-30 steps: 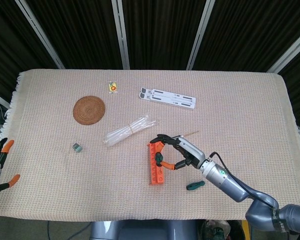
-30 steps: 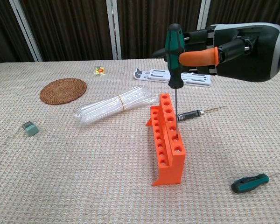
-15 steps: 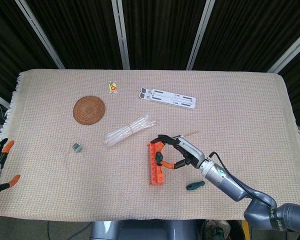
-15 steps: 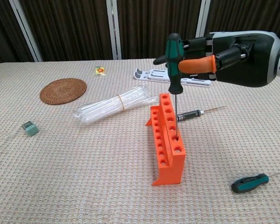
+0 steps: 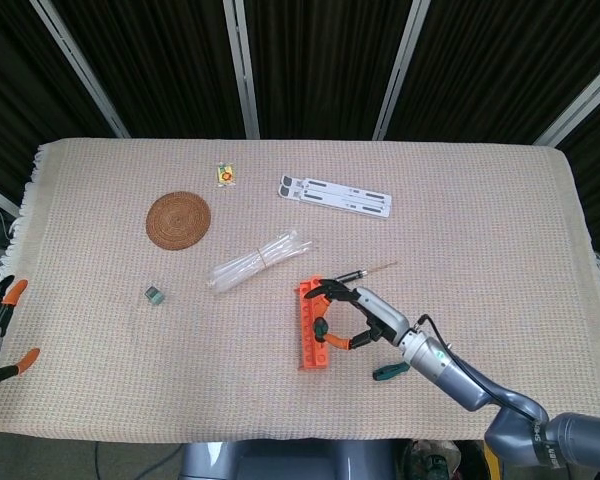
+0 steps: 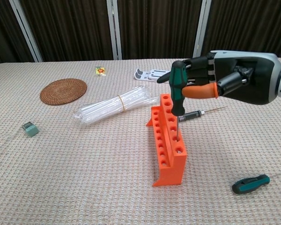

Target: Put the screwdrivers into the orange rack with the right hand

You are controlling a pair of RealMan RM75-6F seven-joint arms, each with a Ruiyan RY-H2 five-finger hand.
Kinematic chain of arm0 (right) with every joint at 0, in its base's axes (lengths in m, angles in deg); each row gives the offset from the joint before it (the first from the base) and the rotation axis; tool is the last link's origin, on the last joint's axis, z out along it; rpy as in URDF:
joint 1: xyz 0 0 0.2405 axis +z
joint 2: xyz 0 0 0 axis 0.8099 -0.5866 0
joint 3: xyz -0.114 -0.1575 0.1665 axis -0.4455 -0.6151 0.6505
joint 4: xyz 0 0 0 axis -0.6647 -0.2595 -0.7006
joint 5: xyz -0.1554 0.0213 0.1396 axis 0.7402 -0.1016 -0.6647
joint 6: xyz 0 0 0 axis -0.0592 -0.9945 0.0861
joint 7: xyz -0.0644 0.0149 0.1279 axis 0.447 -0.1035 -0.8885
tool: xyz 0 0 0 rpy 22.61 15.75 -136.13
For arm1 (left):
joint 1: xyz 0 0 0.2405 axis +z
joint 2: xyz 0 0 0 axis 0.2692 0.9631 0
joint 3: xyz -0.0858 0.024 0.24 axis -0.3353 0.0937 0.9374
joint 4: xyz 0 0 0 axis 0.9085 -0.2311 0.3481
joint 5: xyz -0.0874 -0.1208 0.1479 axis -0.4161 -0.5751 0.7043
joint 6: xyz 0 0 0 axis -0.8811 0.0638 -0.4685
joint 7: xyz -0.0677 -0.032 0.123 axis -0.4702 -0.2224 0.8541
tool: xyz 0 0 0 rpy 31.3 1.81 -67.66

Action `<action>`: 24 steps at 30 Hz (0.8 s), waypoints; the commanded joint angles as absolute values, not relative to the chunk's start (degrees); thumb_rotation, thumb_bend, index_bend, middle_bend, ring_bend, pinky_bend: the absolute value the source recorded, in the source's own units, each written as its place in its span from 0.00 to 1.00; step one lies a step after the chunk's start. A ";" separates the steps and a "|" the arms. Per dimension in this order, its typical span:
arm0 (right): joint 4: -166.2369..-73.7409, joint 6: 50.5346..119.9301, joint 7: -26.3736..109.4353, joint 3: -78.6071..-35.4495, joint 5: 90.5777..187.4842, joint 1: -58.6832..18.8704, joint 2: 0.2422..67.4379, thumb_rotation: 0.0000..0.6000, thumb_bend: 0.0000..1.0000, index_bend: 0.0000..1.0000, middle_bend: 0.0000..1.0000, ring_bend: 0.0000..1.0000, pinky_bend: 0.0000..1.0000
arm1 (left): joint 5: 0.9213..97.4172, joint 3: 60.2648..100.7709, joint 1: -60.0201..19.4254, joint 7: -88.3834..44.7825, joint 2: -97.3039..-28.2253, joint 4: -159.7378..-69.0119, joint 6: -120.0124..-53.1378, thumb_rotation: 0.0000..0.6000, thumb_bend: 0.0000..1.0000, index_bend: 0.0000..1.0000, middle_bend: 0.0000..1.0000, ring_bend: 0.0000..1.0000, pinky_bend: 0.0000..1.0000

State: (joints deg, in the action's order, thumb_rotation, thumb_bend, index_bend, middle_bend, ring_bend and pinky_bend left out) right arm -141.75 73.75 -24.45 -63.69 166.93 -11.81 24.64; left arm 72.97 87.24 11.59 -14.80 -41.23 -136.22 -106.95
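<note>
No writing is legible to me on anything here; the small yellow packet (image 6: 100,71) far across the beige woven table cover (image 5: 480,220) carries a red mark I cannot read.

My right hand (image 6: 225,83) is closed around the green-and-black handle of a screwdriver (image 6: 178,91), pinching it between my orange-tipped thumb and my fingers. The tool stands nearly upright, its thin shaft down in a hole near the front end of the orange plastic rack with two rows of holes (image 6: 168,143).

A slim black screwdriver with a bare metal tip (image 6: 199,113) lies on the cloth just behind the rack. A short teal-and-black screwdriver (image 6: 251,183) lies to the rack's right, apart from it.

My left hand (image 5: 0,305) hangs off the table's left edge with orange-tipped fingers spread, holding nothing.
</note>
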 commanded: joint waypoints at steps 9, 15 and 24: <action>-138.30 76.84 -20.97 -65.83 169.20 -12.89 28.74 1.00 0.44 0.63 0.20 0.00 0.00 | 73.25 87.36 11.70 -14.65 -41.18 -136.57 -107.25 1.00 0.20 0.00 0.00 0.00 0.00; -137.60 77.45 -18.26 -66.35 169.38 -13.04 30.16 1.00 0.42 0.62 0.20 0.00 0.00 | 73.34 87.37 11.78 -14.78 -41.22 -136.51 -107.43 1.00 0.20 0.00 0.00 0.00 0.00; -136.56 76.03 -16.16 -66.95 168.04 -12.69 31.02 1.00 0.38 0.56 0.18 0.00 0.00 | 73.38 87.45 11.90 -15.24 -41.38 -136.17 -107.49 1.00 0.20 0.00 0.00 0.00 0.00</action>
